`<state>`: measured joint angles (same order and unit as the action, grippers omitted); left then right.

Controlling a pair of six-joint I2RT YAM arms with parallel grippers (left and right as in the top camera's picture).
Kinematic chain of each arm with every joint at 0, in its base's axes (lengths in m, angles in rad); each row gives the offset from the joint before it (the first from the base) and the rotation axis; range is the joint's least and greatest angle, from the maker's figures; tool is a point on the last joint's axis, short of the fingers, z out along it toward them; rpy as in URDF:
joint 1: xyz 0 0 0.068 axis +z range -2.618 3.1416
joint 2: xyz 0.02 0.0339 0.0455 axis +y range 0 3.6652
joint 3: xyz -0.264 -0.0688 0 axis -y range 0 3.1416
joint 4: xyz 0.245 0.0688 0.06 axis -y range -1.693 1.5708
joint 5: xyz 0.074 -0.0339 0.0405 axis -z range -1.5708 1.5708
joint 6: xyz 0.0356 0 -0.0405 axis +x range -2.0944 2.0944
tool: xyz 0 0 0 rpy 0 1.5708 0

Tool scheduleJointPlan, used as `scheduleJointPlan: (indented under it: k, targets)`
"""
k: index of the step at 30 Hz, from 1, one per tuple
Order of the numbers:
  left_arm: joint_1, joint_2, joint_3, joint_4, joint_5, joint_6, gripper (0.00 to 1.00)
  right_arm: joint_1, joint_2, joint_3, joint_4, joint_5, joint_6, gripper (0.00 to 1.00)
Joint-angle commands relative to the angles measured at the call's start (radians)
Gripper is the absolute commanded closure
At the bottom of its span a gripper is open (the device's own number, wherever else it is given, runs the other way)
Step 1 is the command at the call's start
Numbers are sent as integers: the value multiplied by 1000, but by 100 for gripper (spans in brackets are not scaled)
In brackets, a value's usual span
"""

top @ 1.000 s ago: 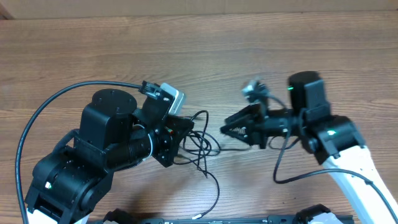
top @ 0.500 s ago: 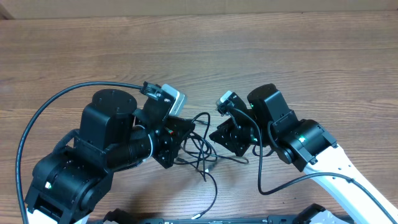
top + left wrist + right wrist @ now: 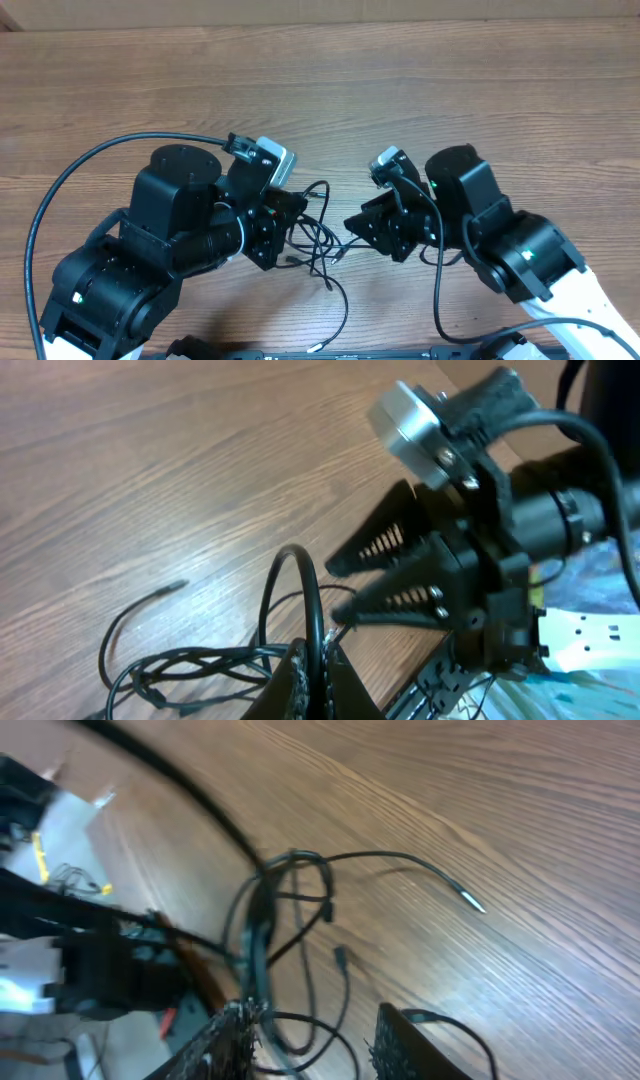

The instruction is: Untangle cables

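The cables [image 3: 322, 238] lie in a small black knot on the wood between my two grippers. One strand trails toward the front edge and ends in a plug [image 3: 316, 348]. My left gripper [image 3: 298, 208] sits at the knot's left side. It is shut on a cable loop [image 3: 316, 600] that arches up from its jaws [image 3: 318, 665], and more cable loops [image 3: 190, 660] lie to its right. My right gripper [image 3: 352, 226] is at the knot's right side. Its jaws [image 3: 315, 1050] are open, with thin strands crossing the gap. A silver-tipped plug [image 3: 470, 901] lies beyond the tangle [image 3: 290, 900].
A thick black arm cable [image 3: 60, 190] curves round the left arm. A dark rail [image 3: 400, 353] runs along the table's front edge. White clutter [image 3: 590, 632] lies past that edge. Bare wood stretches behind both arms.
The right arm swung left to the knot, then eased slightly right, and its jaws have spread wider. The left arm and its grip on the loop have not moved.
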<state>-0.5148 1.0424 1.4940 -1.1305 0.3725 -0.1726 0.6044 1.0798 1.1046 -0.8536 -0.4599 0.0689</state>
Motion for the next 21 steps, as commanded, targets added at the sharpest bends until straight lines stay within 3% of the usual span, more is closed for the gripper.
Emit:
scheduleJointPlan:
  k: [1, 8, 14, 21]
  targets:
    - [4, -16, 9, 20, -5, 23, 96, 28, 5, 13, -3, -35, 20, 61]
    - [4, -15, 9, 21, 4, 19, 96, 134, 54, 13, 66, -23, 21, 61]
    - [4, -16, 9, 20, 25, 19, 96, 170, 136, 13, 88, 182, 64, 62]
    - [4, -16, 9, 5, 21, 19, 96, 170, 164, 14, 90, 134, 66, 90]
